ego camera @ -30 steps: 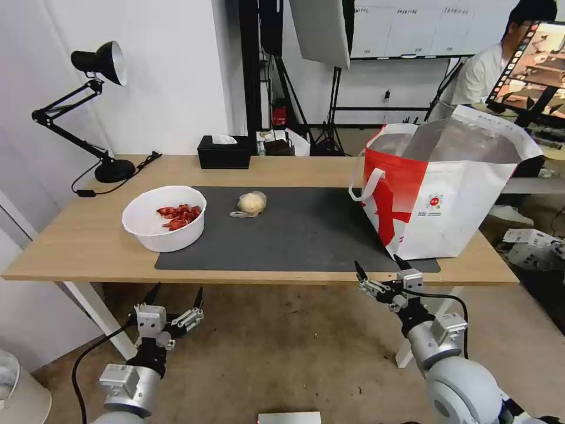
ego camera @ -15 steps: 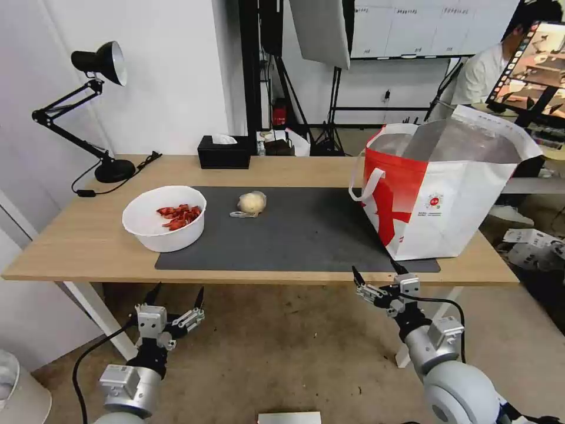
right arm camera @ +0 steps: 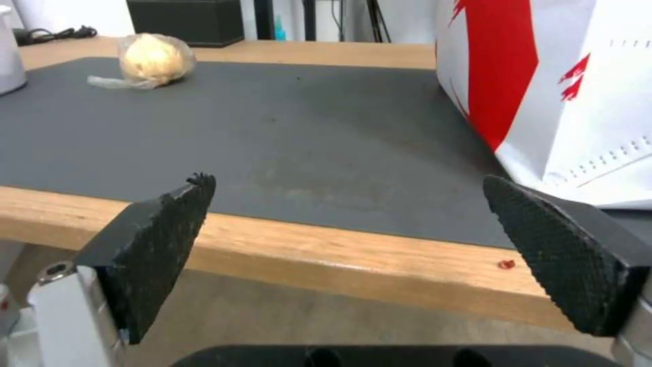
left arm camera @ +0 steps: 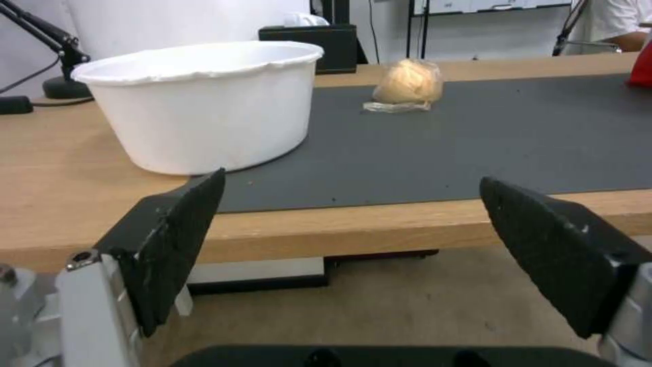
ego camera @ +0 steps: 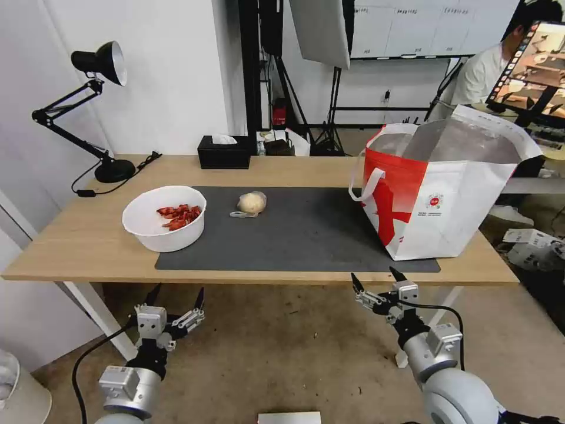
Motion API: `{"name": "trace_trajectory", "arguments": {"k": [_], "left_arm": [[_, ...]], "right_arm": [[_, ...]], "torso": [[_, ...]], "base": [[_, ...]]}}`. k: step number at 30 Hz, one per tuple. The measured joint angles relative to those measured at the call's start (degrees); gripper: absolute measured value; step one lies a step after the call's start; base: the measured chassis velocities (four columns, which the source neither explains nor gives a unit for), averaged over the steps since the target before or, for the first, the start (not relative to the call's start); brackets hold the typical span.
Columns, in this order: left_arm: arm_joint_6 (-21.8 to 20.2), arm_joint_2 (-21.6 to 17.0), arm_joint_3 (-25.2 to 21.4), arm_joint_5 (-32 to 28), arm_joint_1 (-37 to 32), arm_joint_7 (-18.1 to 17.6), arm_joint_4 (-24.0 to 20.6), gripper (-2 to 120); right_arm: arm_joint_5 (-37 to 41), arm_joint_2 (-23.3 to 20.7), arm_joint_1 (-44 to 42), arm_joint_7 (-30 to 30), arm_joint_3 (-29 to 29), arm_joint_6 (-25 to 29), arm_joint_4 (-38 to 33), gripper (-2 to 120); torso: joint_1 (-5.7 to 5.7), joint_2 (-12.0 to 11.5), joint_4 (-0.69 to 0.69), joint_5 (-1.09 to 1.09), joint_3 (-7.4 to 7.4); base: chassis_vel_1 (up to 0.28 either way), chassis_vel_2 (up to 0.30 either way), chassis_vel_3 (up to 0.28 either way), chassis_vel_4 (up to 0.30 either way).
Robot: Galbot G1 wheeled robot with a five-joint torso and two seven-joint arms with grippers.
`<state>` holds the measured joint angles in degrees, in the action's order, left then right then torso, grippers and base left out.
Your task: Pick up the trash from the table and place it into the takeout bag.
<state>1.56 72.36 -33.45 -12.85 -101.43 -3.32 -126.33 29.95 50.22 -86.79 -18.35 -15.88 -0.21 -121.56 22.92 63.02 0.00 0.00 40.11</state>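
While both end effectors (ego camera: 176,292) (ego camera: 376,278) gape, round white bowl (ego camera: 164,218) straddles matte grey mat's left edge.

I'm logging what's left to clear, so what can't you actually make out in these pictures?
- Inside the takeout bag: head view, its own walls hide the contents.
- Contents of the white bowl: left wrist view, hidden by its wall.
- What the plastic-wrapped lump is: too small and wrapped.
- Bag top: right wrist view, cut off by the edge.
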Motion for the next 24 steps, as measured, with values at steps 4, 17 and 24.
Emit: {"name": "trace_trajectory", "arguments": {"k": [4, 17, 24], "left_arm": [[0.0, 0.0, 0.0, 0.0, 0.0, 0.0, 0.0, 100], [-0.5, -2.0, 2.1, -0.6, 1.7, 0.1, 0.5, 100], [-0.5, -1.8, 1.4, -0.6, 1.6, 0.2, 0.2, 100]], "right_arm": [[-0.2, 0.3, 0.2, 0.0, 0.7, 0.0, 0.4, 100], [15.4, -3.5, 30.9, 4.0, 16.9, -1.0, 9.6, 100], [21.6, 0.3, 54.4, 4.4, 34.8, -1.4, 22.2, 100]], "torso": [[0.00, 0.0, -0.01, 0.00, 0.00], [0.01, 0.0, 0.03, -0.01, 0.01], [0.01, 0.0, 0.01, -0.02, 0.01]], "base": [[0.000, 0.000, 0.000, 0.000], [0.000, 0.000, 0.000, 0.000], [0.000, 0.000, 0.000, 0.000]]}}
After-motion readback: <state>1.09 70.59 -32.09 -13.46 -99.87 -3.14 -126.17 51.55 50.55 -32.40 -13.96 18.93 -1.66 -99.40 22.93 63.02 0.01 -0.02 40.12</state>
